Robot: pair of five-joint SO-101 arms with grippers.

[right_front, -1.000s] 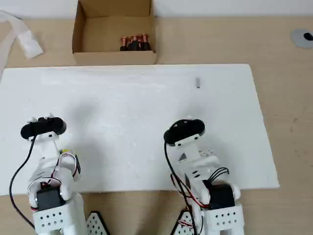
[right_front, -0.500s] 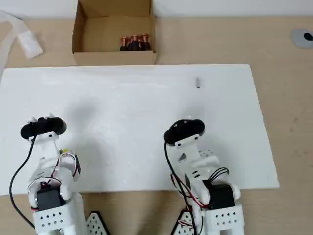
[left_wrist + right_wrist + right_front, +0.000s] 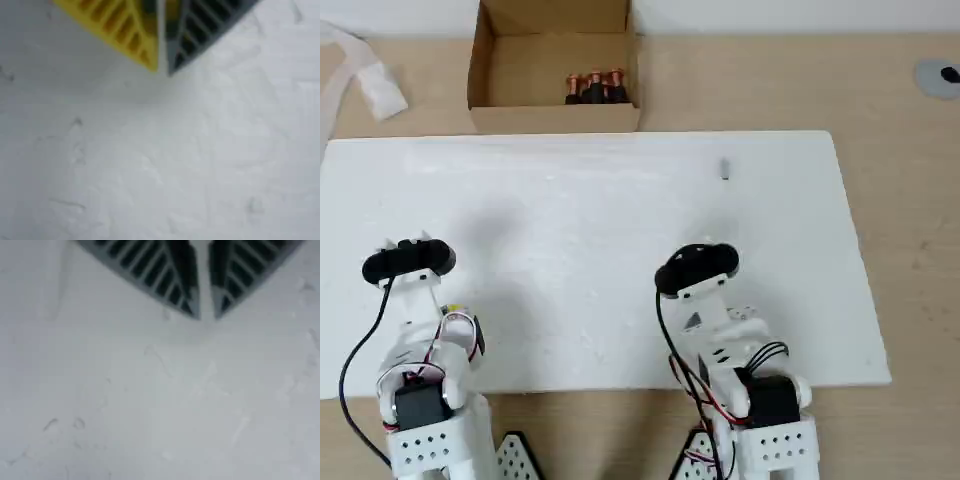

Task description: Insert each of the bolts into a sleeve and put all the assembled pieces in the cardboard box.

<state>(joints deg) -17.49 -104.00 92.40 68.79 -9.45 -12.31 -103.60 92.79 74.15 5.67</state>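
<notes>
The cardboard box (image 3: pixel 490 70) stands at the back left of the table and holds several copper-and-black assembled pieces (image 3: pixel 596 87) against its near wall. A small grey piece (image 3: pixel 725 169) lies alone on the white foam board (image 3: pixel 590 220). My left gripper (image 3: pixel 161 67), one finger yellow and one grey, is shut with nothing in it, just above the foam. My right gripper (image 3: pixel 202 315) is also shut and holds nothing, close over the foam. In the high view both arms sit folded back at the board's near edge, the left arm (image 3: pixel 415 300) and the right arm (image 3: pixel 715 310).
A crumpled white plastic strip (image 3: pixel 365 75) lies on the wooden table left of the box. A grey round disc (image 3: pixel 938 76) sits at the far right edge. The foam board is bare between the arms and the box.
</notes>
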